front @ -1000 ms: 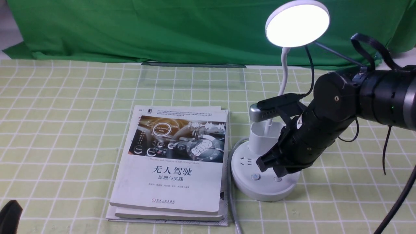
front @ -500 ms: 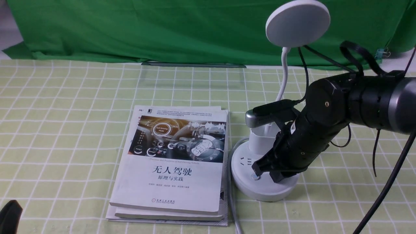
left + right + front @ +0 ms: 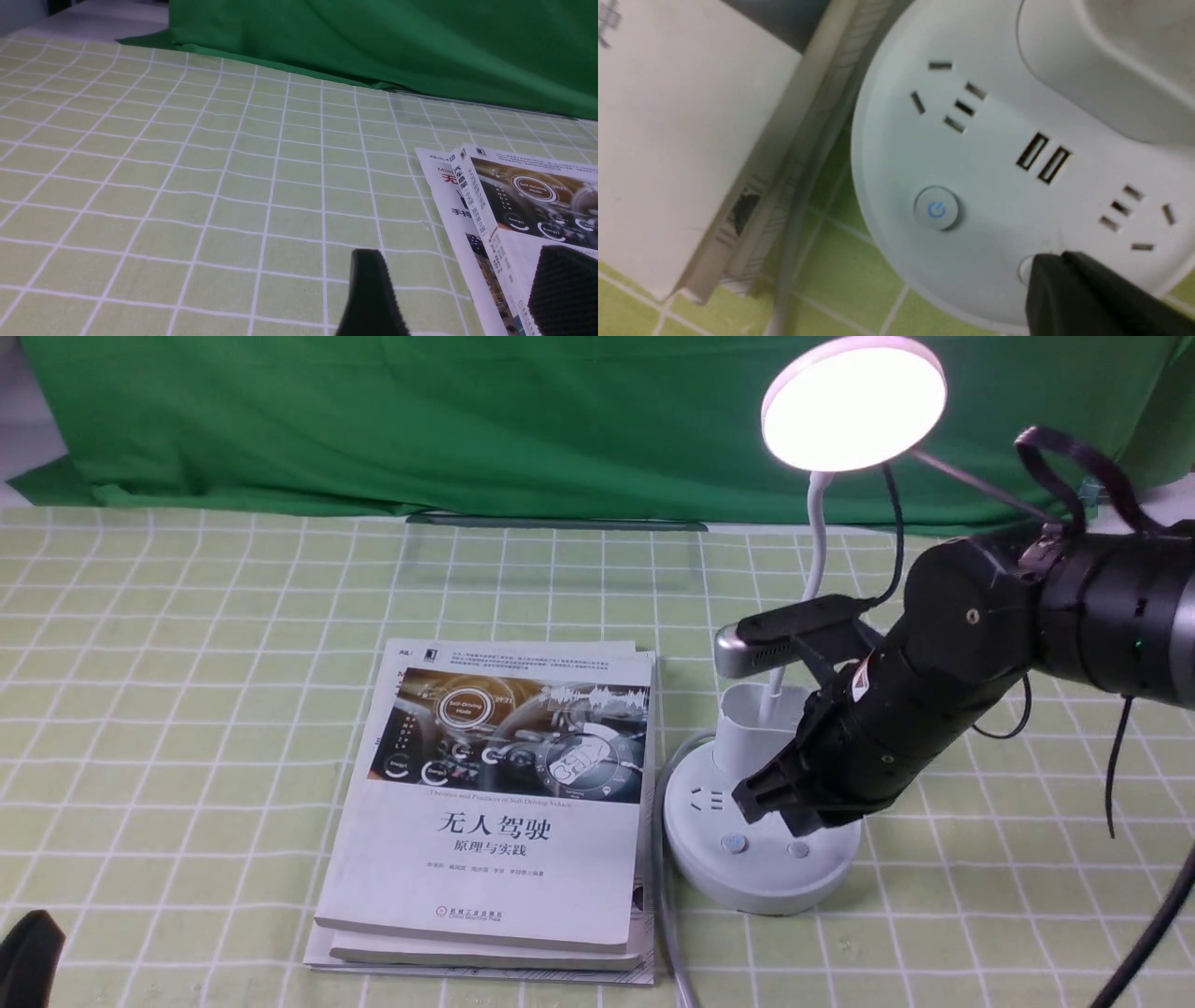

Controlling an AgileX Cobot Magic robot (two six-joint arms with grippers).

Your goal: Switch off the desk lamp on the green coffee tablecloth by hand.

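The white desk lamp stands right of centre on the green coffee tablecloth [image 3: 187, 663]. Its disc head [image 3: 852, 403] is lit. Its round base [image 3: 756, 877] carries sockets, a blue-lit power button [image 3: 734, 844] and a second button [image 3: 797, 848]. My right gripper [image 3: 775, 807], the hand, is shut and hovers just above the base, apart from the buttons. In the right wrist view its tips [image 3: 1048, 263] partly cover the second button [image 3: 1023, 270], with the power button [image 3: 936, 208] beside them. My left gripper [image 3: 462, 298] is open and empty, low at the near left [image 3: 28, 957].
A stack of books [image 3: 495, 803] lies right against the lamp base on its left. The lamp's grey cable [image 3: 667, 915] runs between books and base toward the near edge. A dark green backdrop cloth [image 3: 467, 420] hangs along the far side.
The lamp head was lit a second ago, dark half a second ago with my right gripper pressed on the power button, and is lit now. The gripper has lifted off and shifted slightly right.
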